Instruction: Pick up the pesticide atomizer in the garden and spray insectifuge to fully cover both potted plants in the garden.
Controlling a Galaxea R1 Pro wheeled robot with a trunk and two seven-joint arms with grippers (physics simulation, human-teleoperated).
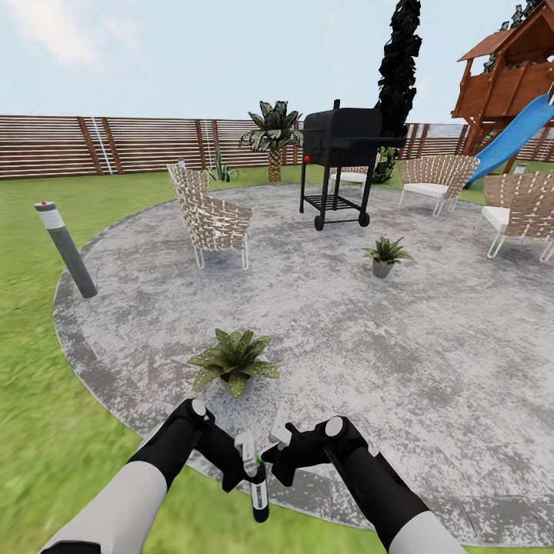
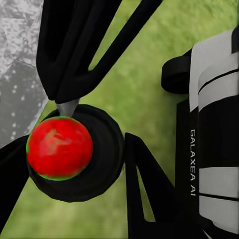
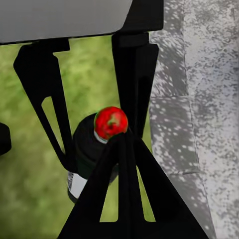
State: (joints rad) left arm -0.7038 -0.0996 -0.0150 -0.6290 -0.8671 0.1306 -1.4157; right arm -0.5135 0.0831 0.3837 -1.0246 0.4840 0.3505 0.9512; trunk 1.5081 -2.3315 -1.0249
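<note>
Carefully: only the left jaws pinch the slim dark-green pesticide atomizer low over the lawn edge, left gripper and right gripper crowding together; knock them together and you may twist it loose before reaching the speckled broad-leaved potted plant.

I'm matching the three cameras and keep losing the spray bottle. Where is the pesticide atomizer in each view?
Head view: the pesticide atomizer hangs low at bottom centre, between the two arms, over the grass beside the patio edge.
Left wrist view: seen end-on, a dark round body with a red ball at left centre.
Right wrist view: mid-frame, dark bottle behind black fingers.
Shared landmark: the grey stone patio meeting the grass.
</note>
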